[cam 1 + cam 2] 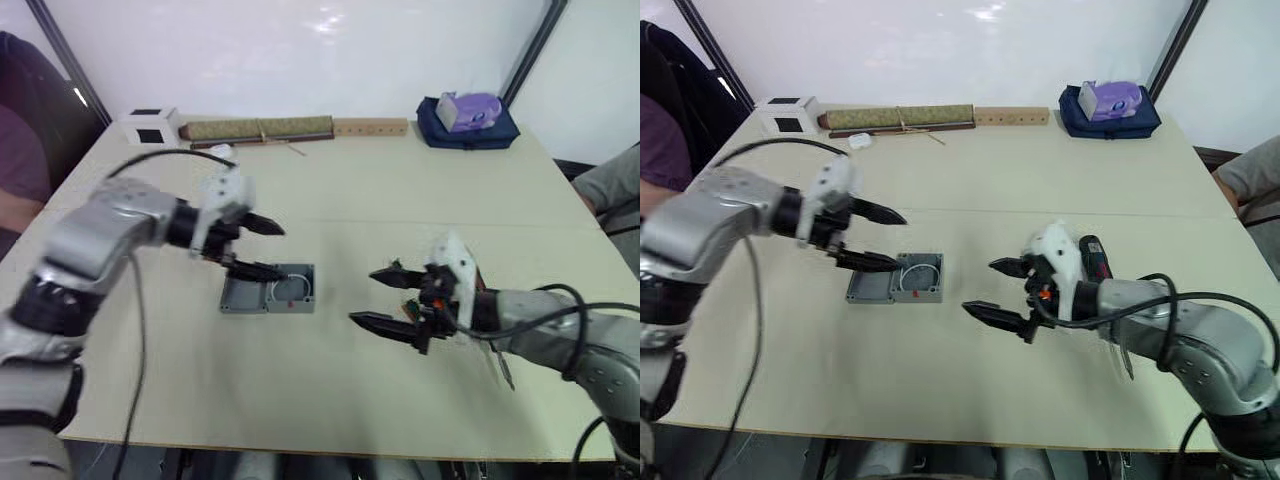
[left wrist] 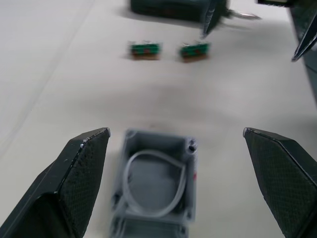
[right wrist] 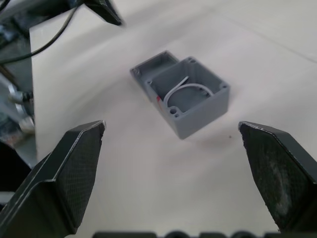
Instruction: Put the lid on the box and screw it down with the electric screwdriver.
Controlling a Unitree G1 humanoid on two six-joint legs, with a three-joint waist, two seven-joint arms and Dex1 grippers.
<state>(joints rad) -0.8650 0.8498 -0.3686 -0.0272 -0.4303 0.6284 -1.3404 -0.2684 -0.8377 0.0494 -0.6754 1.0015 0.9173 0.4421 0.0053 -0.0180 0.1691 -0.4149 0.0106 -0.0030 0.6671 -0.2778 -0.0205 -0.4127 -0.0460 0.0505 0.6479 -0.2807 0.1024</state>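
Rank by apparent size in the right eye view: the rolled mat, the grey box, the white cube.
1. Rolled mat, clearly largest.
2. Grey box.
3. White cube, though it sits farther from the camera, so its true rank against the box is unsure.

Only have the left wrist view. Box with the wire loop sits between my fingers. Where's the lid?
Observer: The lid lies hollow side up on the table, right against the box, on the box's side toward the robot's left.
Operator: Right arm holding anything?
Observer: No. The right gripper is open and empty, hovering above the table to the right of the box.
Operator: Screwdriver?
Observer: The electric screwdriver lies on the table beside the right wrist, not gripped.
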